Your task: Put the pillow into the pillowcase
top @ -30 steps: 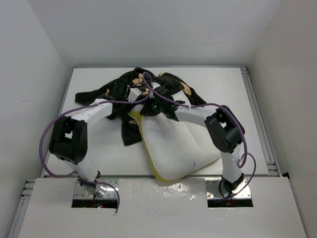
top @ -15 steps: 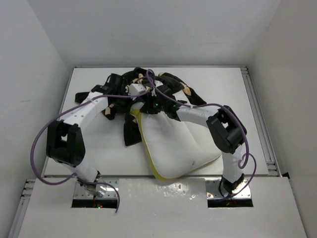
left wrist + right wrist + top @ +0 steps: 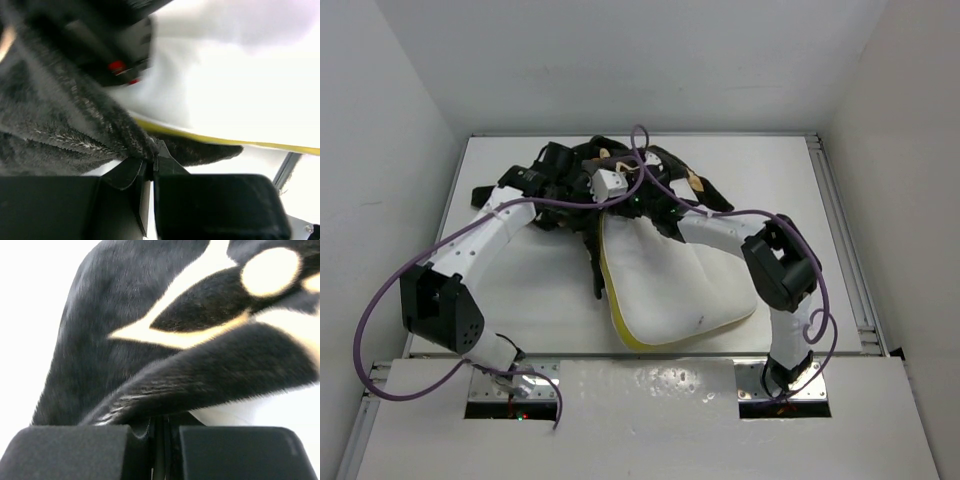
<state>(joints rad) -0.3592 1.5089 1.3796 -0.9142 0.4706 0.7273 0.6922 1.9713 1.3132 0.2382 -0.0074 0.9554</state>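
White table (image 3: 520, 290) bears the pillow (image 3: 670, 285) centrally, the pillowcase (image 3: 665, 160) bunched at its 12 o'clock end, left gripper (image 3: 151, 161) and right gripper (image 3: 160, 424) each clamped on its fabric; insertion apparently in hand, next requiring the hem drawn toward 6 o'clock.

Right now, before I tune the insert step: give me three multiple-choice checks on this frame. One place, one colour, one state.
1. Where is the pillowcase relative to the pillow?
A) bunched at its far end
B) at its near end
C) spread flat over all of it

2. What colour is the piping on the pillow's edge?
A) red
B) yellow
C) blue

3. What is the right gripper doing?
A) open in the air
B) shut on the pillowcase
C) shut on the pillow's tag

Answers:
1 A: the top view shows the black fabric heaped at the far end.
2 B: the left wrist view shows a yellow line.
3 B: the right wrist view shows black fabric pinched between closed fingers.
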